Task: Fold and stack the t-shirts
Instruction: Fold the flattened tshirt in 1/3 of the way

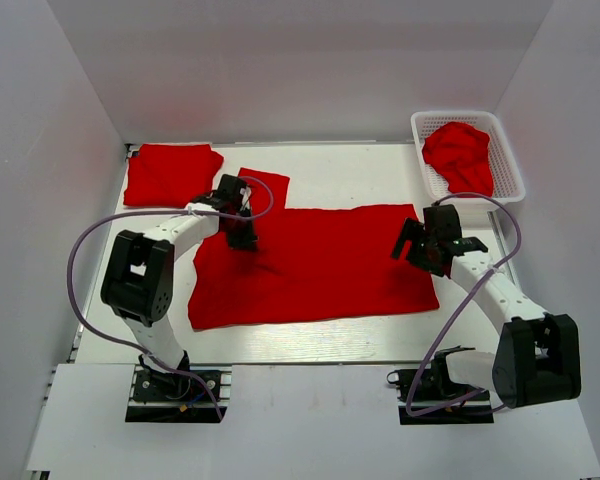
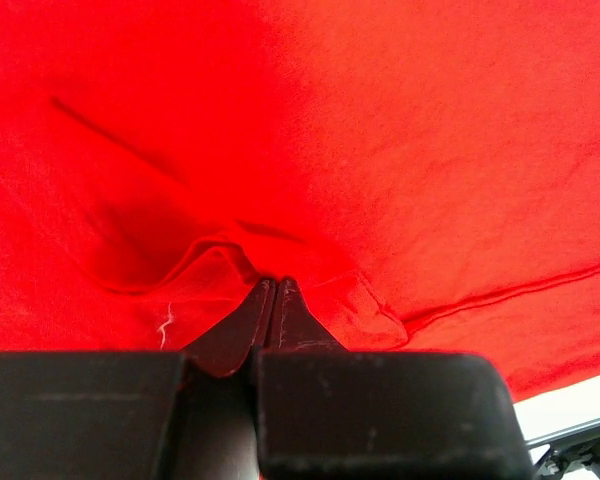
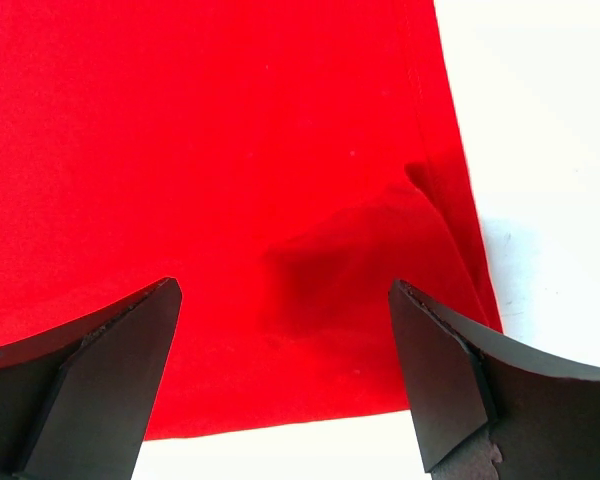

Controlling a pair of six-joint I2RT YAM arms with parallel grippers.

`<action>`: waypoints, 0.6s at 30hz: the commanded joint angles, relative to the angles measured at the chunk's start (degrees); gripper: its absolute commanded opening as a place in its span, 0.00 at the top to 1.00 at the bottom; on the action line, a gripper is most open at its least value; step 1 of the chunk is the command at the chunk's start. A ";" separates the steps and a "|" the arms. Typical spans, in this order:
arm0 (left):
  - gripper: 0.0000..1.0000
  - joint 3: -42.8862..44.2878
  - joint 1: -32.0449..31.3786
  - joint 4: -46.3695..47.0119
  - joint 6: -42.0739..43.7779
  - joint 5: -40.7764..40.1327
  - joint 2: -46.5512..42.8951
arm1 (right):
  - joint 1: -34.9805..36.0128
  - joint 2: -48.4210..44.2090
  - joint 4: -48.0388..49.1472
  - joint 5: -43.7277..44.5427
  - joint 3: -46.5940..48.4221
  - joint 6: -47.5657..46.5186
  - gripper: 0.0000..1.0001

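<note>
A red t-shirt [image 1: 320, 265] lies spread flat in the middle of the table, one sleeve [image 1: 265, 187] sticking out at the back left. My left gripper [image 1: 244, 237] is shut and pinches a fold of this shirt [image 2: 210, 265] near its left edge. My right gripper [image 1: 417, 247] is open and empty, just above the shirt's right edge [image 3: 420, 200], touching nothing. A folded red t-shirt [image 1: 170, 174] lies at the back left. A crumpled red t-shirt [image 1: 460, 155] sits in the basket.
A white mesh basket [image 1: 508, 150] stands at the back right corner. White walls close in the table on three sides. Purple cables loop from both arms. Bare white table [image 3: 540, 150] shows right of the spread shirt.
</note>
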 commanded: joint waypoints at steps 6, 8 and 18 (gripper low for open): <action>1.00 3.99 -0.86 3.01 5.77 2.73 2.23 | -0.26 1.87 -0.73 2.09 3.73 -1.18 0.10; 1.00 4.52 -1.48 3.02 6.47 2.73 2.94 | -0.17 2.14 -1.08 2.44 3.91 -1.44 0.10; 1.00 7.16 -3.68 8.29 7.71 3.18 5.93 | -0.26 2.58 -0.73 2.61 4.79 -1.45 0.10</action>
